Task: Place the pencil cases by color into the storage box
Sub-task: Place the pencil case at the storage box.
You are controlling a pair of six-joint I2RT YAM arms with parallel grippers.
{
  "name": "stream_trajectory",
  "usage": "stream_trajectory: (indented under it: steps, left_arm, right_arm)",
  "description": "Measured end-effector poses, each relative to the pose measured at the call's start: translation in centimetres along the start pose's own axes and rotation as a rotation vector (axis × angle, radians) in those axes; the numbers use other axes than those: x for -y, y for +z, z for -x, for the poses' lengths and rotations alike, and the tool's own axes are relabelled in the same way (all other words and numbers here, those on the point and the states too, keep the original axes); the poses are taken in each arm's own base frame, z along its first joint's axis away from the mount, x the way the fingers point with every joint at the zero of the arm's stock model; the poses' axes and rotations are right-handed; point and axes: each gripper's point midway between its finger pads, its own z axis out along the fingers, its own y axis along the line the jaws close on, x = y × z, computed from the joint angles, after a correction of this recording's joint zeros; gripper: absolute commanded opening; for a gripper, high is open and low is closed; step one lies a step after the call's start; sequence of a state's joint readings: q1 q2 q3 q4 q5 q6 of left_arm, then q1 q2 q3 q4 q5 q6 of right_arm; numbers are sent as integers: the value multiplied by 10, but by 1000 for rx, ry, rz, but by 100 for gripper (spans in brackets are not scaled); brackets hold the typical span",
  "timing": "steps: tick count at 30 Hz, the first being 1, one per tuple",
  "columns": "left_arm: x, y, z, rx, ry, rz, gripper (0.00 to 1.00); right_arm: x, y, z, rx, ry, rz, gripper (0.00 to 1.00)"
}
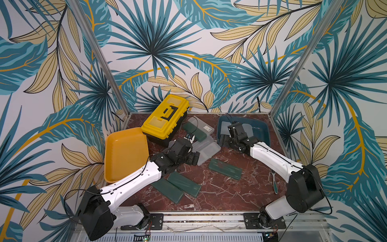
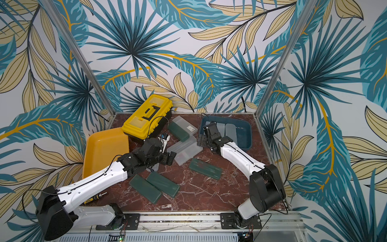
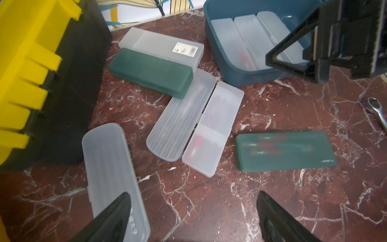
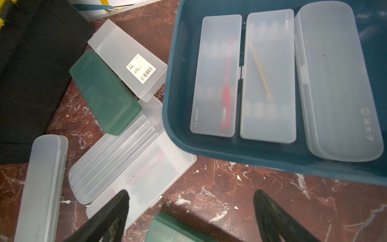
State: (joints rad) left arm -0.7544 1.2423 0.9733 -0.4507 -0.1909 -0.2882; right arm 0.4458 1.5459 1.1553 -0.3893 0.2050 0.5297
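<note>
Your blue bin point(image 4: 170, 88) holds three frosted cases point(image 4: 268, 77); the yellow tray point(image 1: 125, 155) holds nothing. Four other frosted cases point(image 3: 184, 117) and four green cases point(image 1: 225, 168) lie on the table. Your left gripper point(image 3: 192, 194) and right gripper point(image 4: 190, 191) both gape wide, empty.

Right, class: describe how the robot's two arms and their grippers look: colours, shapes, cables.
Both the left arm and right arm have smooth white shells joined by bulky black joint housings, with a thin black cable along each shell. The wrists are black and blocky. The fingers are black, tapering to wedge-shaped tips.
</note>
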Motion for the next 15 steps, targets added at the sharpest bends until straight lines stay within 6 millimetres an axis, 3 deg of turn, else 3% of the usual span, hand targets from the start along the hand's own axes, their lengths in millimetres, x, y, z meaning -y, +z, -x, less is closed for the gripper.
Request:
stream_trajectory:
  steps: [6,15]
  left_arm:
    - [-7,-16,-23,-32,15,9,94]
    - [9,-28,-36,-41,76,-36,93]
  right_arm:
    - [-29,-4,-15,4,68,30,91]
    - [-49,17,-45,-51,174,7,90]
